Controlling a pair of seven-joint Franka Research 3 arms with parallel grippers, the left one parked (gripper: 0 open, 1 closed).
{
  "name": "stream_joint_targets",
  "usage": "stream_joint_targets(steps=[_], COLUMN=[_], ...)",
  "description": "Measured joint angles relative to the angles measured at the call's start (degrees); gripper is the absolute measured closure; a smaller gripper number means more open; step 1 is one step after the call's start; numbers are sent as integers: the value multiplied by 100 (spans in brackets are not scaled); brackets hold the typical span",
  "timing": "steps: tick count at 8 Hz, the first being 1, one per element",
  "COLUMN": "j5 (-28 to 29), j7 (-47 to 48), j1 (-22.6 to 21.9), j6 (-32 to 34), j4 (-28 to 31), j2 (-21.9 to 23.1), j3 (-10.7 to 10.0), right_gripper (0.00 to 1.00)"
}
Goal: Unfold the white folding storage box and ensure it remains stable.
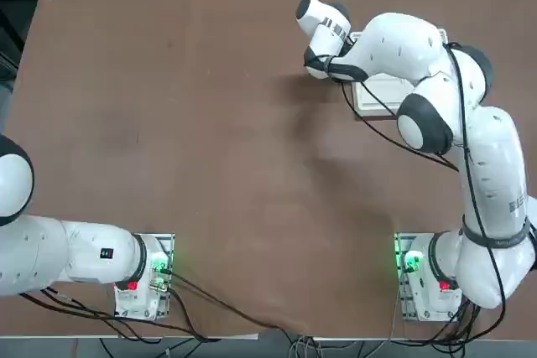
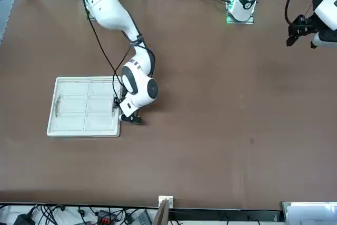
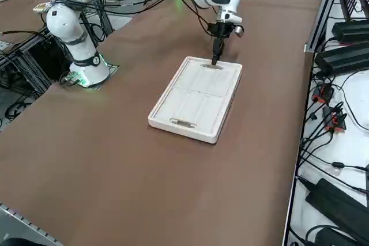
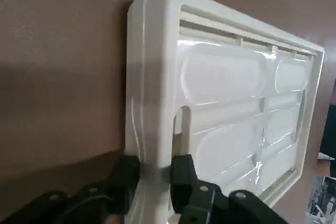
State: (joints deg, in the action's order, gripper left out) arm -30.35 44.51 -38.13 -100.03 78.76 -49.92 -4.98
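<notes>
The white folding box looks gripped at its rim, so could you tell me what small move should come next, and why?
Probably a slow, straight lift. The right gripper is shut on the short-side rim of the white folding box, which lies collapsed flat on the table, so raising that rim should start the walls unfolding.

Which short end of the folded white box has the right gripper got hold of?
The right gripper straddles the rim of the white box at the short end toward table centre; the opposite end, by the table's edge, is free.

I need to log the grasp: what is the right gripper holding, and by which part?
The right gripper holds the white folding storage box, still flat, by its rim at one short end, beside the handle slot there.
</notes>
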Motion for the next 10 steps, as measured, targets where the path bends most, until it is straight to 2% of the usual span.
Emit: stream_joint_targets(steps=[3,10], j5=[-97,-337], j7=[24,59], j1=[-41,-157], j6=[37,401], j4=[-1,-174], j2=[-16,-63], j3=[0,-2], right_gripper=[71,71])
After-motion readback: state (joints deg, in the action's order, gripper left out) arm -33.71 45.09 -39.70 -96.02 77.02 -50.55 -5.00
